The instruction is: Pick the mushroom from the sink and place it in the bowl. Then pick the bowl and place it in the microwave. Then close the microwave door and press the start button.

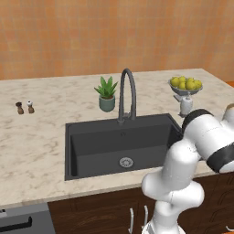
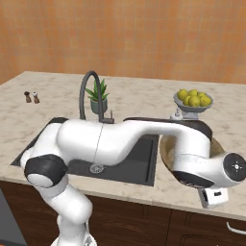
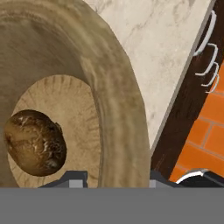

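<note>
tan wooden bowl (image 3: 118, 109) rim pinched between narrowed jaws; mushroom (image 3: 35, 142) lies inside.

Mushroom (image 3: 34, 142) lies in bowl (image 3: 111, 105), on its floor. Bowl sits on counter (image 1: 36, 137) just R of sink (image 1: 116, 146), near front edge. Faucet (image 1: 127, 93) behind sink; potted plant (image 1: 107, 93) just L of faucet. Fruit bowl (image 1: 185, 87) behind-R of sink. Two shakers (image 1: 25, 107) far L on counter.

The white arm (image 2: 120, 139) reaches low to the robot's right, wrist bent downward, gripper (image 3: 116, 177) narrowed, one finger (image 3: 74, 178) either side of a rim.
</note>
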